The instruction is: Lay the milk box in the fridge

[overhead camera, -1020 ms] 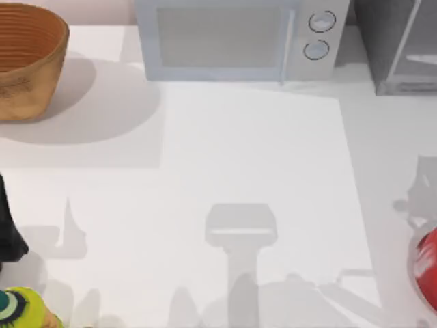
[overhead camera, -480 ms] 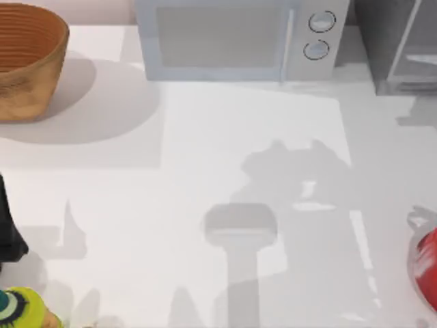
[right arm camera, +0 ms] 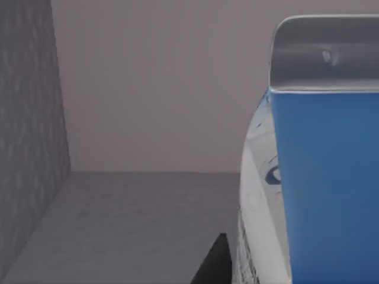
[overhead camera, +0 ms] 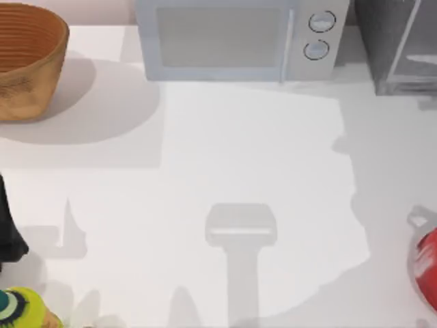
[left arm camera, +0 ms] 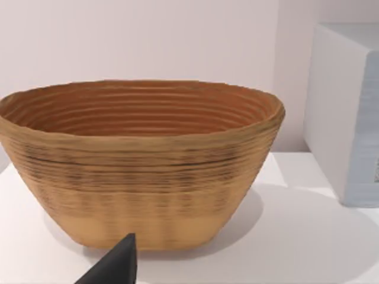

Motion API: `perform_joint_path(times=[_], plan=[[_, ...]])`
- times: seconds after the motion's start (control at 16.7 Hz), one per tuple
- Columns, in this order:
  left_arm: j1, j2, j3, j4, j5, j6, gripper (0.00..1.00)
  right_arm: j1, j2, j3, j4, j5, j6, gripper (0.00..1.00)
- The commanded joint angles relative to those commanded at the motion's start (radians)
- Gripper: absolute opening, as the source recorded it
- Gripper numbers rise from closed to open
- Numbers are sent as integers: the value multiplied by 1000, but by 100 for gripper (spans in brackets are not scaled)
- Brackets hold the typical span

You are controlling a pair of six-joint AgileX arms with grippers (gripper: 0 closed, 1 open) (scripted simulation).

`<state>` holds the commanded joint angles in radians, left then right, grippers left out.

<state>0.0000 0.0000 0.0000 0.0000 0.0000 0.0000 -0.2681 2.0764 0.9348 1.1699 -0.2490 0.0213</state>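
Carrying milk box (right arm camera: pixel 325 177) | held in the right end effector, upright, inside fridge (right arm camera: pixel 35 148), floor below | finger state: cannot tell | left arm parked by basket (left arm camera: pixel 142 160)

Our left arm (overhead camera: pixel 8 229), a dark link, stays at the left edge in the top view. One dark fingertip (left arm camera: pixel 115 265) of its end effector shows in the left wrist view.
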Motion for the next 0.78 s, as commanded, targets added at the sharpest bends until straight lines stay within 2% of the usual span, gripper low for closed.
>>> perform_joint_path(times=[0.54, 0.78], plan=[[0, 0, 0, 0, 0, 0, 100, -6, 81, 33, 42, -9, 4, 0], [0, 0, 0, 0, 0, 0, 100, 3, 129, 144, -12, 0, 3, 0]])
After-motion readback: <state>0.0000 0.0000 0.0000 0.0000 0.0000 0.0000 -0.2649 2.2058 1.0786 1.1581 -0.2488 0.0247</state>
